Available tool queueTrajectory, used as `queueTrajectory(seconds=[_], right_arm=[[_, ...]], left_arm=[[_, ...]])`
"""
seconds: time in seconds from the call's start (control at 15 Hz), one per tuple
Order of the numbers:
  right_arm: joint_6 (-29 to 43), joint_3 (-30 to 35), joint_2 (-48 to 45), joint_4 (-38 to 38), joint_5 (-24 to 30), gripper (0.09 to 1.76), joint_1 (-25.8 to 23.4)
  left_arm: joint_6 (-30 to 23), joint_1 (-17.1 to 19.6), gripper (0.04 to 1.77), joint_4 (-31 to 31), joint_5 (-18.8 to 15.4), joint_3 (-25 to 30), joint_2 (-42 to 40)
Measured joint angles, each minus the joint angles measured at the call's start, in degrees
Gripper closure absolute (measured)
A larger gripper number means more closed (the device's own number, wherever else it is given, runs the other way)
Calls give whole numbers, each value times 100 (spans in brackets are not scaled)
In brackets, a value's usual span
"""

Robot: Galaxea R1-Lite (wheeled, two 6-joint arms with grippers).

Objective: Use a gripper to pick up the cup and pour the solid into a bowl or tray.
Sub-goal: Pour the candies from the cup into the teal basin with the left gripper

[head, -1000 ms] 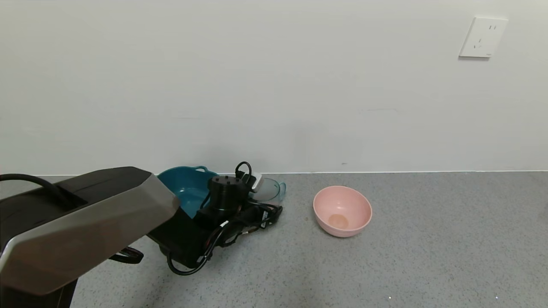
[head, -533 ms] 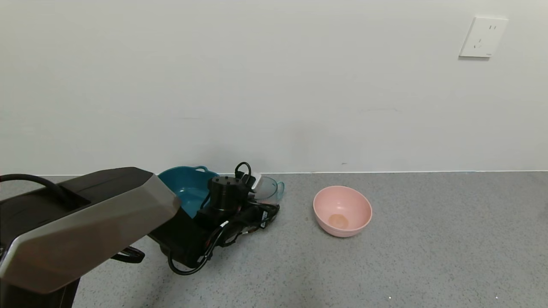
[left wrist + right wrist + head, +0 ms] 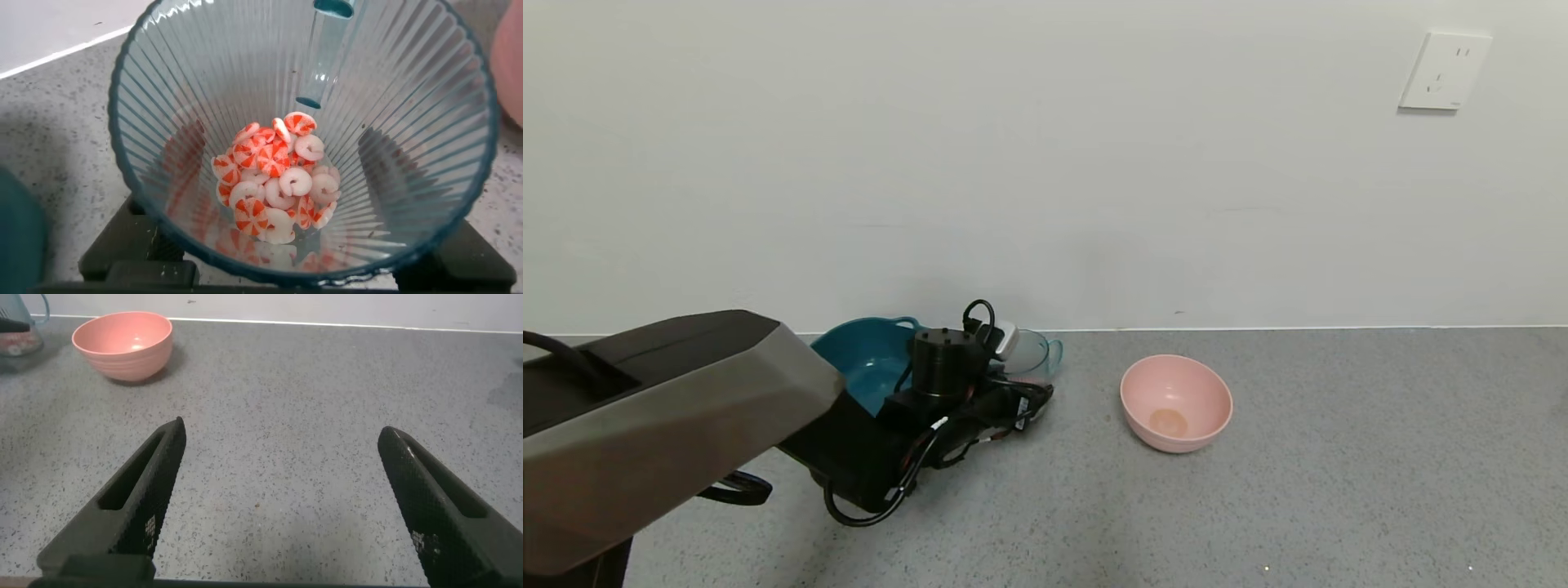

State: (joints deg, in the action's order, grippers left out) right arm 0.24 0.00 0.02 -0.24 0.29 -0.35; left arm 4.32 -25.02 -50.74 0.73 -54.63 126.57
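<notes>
My left gripper [image 3: 1006, 341] is shut on the transparent blue-green ribbed cup [image 3: 1036, 356], holding it upright just right of the dark teal tub [image 3: 862, 357] near the back wall. In the left wrist view the cup [image 3: 204, 98] fills the frame between the left gripper's [image 3: 294, 265] dark fingers [image 3: 110, 253]. A heap of orange-red and white round pieces [image 3: 278, 188] lies at its bottom. The arm hides most of the tub's right side. My right gripper [image 3: 282, 482] is open and empty over bare grey counter, out of the head view.
A round pink bowl [image 3: 1176, 402] stands on the grey counter right of the cup; it also shows in the right wrist view [image 3: 122, 345]. The white wall runs close behind the tub and cup. A wall socket [image 3: 1444, 71] is at the upper right.
My left arm has barely moved, with the cup still beside the teal tub. The pink bowl has not moved.
</notes>
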Motion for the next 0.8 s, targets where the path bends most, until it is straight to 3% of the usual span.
queueTrajectory(seconds=[0.47, 0.8], right_arm=[[2, 0, 0, 0, 0, 14, 2], [0, 0, 0, 2, 0, 14, 2]], left_arm=[[9, 149, 51, 529, 72, 72, -794], [568, 953, 51, 1347, 34, -227, -1370]])
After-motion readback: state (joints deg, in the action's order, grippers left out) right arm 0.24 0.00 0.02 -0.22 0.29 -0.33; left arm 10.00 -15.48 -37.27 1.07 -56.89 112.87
